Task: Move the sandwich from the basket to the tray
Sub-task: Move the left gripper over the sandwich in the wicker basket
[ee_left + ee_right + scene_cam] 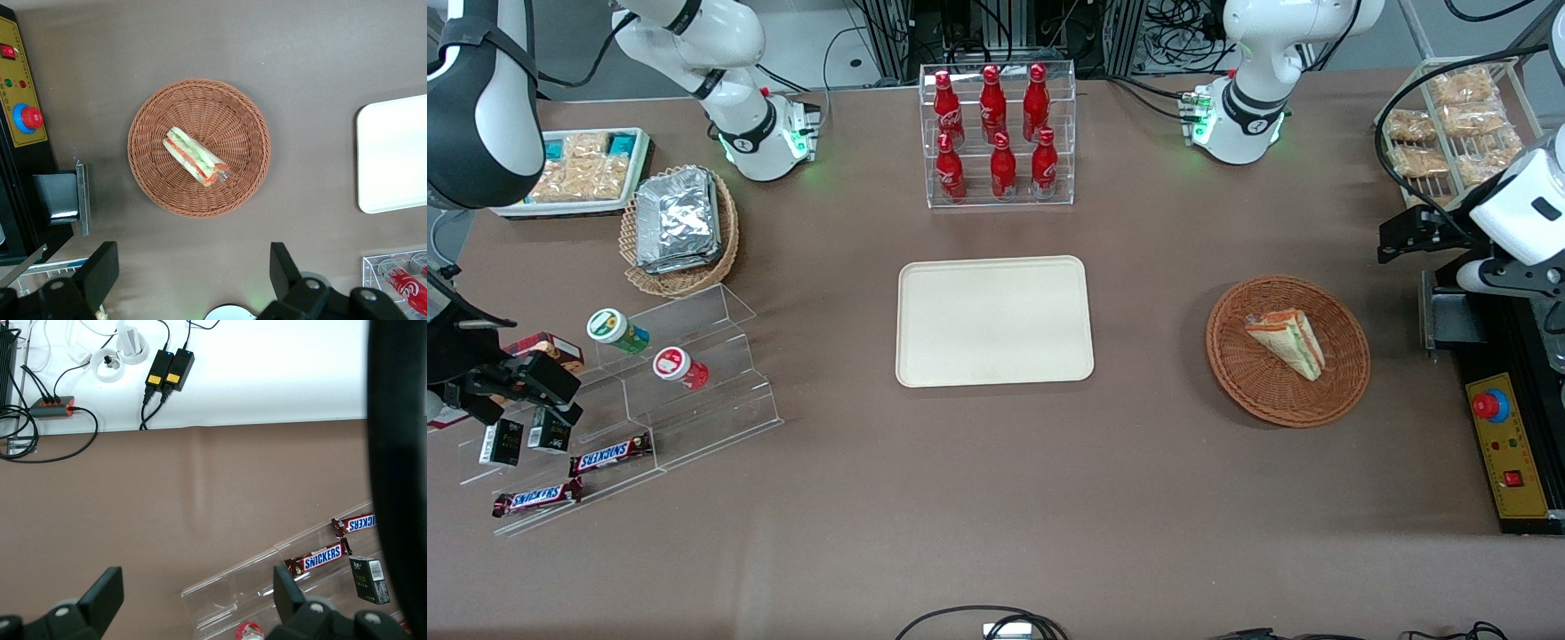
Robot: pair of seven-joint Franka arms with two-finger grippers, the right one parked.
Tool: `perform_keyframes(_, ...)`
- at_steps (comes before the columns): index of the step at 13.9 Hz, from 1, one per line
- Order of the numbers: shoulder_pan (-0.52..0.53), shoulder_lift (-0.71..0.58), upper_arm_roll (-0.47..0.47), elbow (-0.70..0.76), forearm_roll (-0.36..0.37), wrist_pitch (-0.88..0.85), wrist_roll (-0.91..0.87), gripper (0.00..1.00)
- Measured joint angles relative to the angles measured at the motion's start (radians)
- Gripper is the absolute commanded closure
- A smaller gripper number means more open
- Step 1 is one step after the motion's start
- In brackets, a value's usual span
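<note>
Picture edge cuts off the tray (393,157).

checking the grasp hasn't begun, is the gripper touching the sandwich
Apart. In the left wrist view the open gripper hangs above the table, bare cloth separating its fingers from the basket holding the sandwich.

On my screen the worktop (996,498) is a flat dull brown. The basket (1288,350) is reddish-brown wicker, its weave running out from the middle in fine ribs. The sandwich (1288,341) shows pale bread with stripes of red, green and yellow. The tray (994,321) is plain cream. I see my pincer (193,273) high over the worktop beside the basket, with black fingers (100,270) set wide apart. The bottles (996,129) are glossy red with white lettering, in a clear rack. The foil packets (679,219) are crinkled silver in a lighter tan basket. The chocolate bars (569,476) are brown with blue-and-white lettering.
</note>
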Motion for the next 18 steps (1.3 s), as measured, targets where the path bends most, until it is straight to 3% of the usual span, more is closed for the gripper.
perform_keyframes(5,0.003,0.003,0.015,-0.003,0.005,-0.004,0.001,0.0)
perform_keyframes(8,0.007,0.007,0.021,-0.057,0.051,0.029,-0.011,0.0)
perform_keyframes(18,0.003,0.005,0.016,-0.564,0.059,0.59,-0.408,0.0)
